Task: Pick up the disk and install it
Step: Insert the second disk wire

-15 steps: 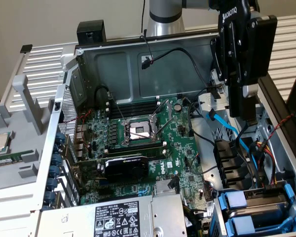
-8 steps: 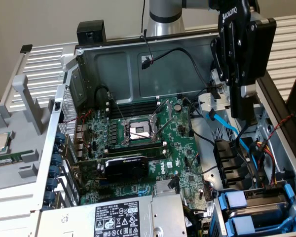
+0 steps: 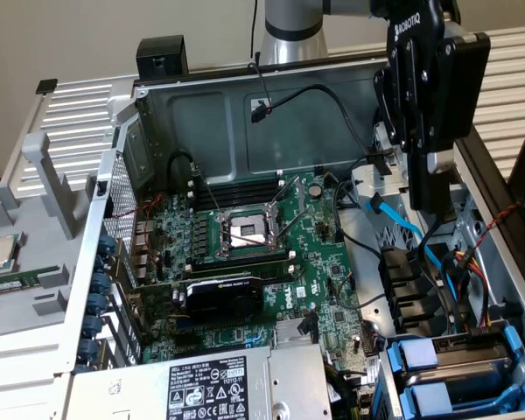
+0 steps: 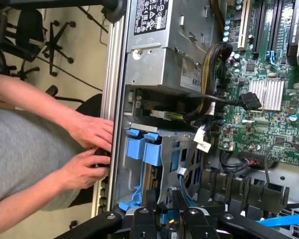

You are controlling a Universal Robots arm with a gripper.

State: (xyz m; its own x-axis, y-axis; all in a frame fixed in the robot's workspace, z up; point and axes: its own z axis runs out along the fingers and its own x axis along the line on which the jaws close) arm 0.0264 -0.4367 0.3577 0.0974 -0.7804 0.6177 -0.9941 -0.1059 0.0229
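Note:
My gripper (image 3: 433, 208) hangs over the right side of the open computer case, above a blue cable (image 3: 398, 223) and behind the drive cage (image 3: 512, 346). In the wrist view the gripper (image 4: 163, 196) points down toward that cage, its fingertips (image 4: 150, 199) a narrow gap apart. Something small, blue and dark shows in the gap, and no large flat object sticks out past the tips. Blue plastic frames (image 3: 420, 354) sit stacked in the cage, and their blue tabs (image 4: 143, 144) face up. I cannot tell whether one of them holds the disk.
A person's hands (image 4: 89, 149) rest on the case's outer wall beside the cage. The grey power-supply box (image 3: 219, 385) lies next to the cage. The motherboard (image 3: 245, 236) fills the case floor, with black cables across it. A grey tray holding a chip (image 3: 0, 254) stands outside the case, at the exterior view's left.

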